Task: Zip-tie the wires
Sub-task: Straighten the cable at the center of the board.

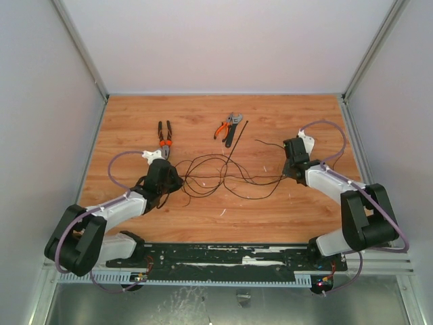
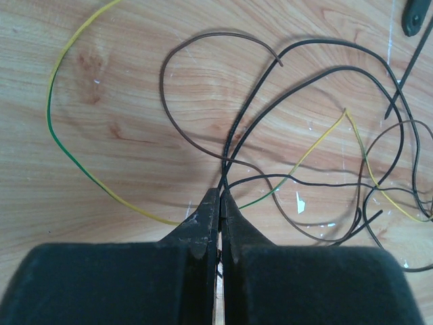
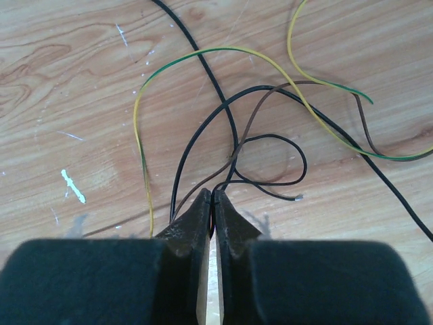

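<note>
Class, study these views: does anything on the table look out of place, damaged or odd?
The wires sprawl in a loose tangle across the table, not bundled. The zip tie lies loose beside the orange pliers. White flecks mark the table's surface.

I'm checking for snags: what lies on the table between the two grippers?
In the top view, only the wires span the table between the left gripper and right gripper, both shut on strands; the zip tie lies farther back.

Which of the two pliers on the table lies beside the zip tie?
The right-hand pliers, with orange grips and a silvery head, lie beside the zip tie. The left-hand pliers lie apart, farther left.
</note>
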Robot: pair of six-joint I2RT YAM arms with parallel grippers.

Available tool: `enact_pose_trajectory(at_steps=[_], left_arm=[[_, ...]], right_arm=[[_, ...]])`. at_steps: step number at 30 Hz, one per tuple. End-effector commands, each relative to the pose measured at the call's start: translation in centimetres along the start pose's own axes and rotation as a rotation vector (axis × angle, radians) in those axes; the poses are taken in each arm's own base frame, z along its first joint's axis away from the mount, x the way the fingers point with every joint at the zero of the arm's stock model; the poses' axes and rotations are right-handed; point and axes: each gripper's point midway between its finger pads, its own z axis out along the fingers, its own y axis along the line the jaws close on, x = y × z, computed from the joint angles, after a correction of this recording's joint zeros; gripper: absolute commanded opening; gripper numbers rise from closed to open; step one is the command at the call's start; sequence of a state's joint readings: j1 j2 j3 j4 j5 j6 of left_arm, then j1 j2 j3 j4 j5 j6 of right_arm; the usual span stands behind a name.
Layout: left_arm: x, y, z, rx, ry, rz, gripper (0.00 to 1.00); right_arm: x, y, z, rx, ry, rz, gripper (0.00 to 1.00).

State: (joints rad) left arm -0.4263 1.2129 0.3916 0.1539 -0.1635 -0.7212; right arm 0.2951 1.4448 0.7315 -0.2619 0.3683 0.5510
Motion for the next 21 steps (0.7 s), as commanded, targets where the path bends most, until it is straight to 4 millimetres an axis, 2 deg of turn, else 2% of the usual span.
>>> enact_pose_trajectory(at_steps=[1, 6, 10, 15, 19, 21], left_arm=[[-0.4, 0.5, 0.7, -0.013, -0.029, -0.015, 0.0], [-0.3, 0.8, 1.1, -0.029, -0.026, -0.024, 0.01], [-0.7, 0.8, 1.0, -0.034, -0.036, -0.017, 0.07], [-1.3, 0.6, 0.6, -0.033, -0.049, -0.012, 0.24], [-1.7, 0.5, 0.1, -0.029, -0.061, -0.011, 0.33], [-1.9, 0.4, -0.1, -0.026, -0.066, -0.009, 0.43]], right_arm=[[-1.4, 1.1, -0.7, -0.059, -0.057, -0.02, 0.07], [-1.9, 0.9, -1.2, -0.058, -0.072, -0.037, 0.12], [-2.1, 0.9, -1.7, -0.066, -0.07, -0.059, 0.16], [-2.3, 0.8, -2.6, -0.092, -0.081, -0.096, 0.27], [-2.5, 0.7, -3.4, -0.108, -0.098, -0.114, 0.36], [-2.6, 0.6, -3.6, -0.11, -0.101, -0.12, 0.4]])
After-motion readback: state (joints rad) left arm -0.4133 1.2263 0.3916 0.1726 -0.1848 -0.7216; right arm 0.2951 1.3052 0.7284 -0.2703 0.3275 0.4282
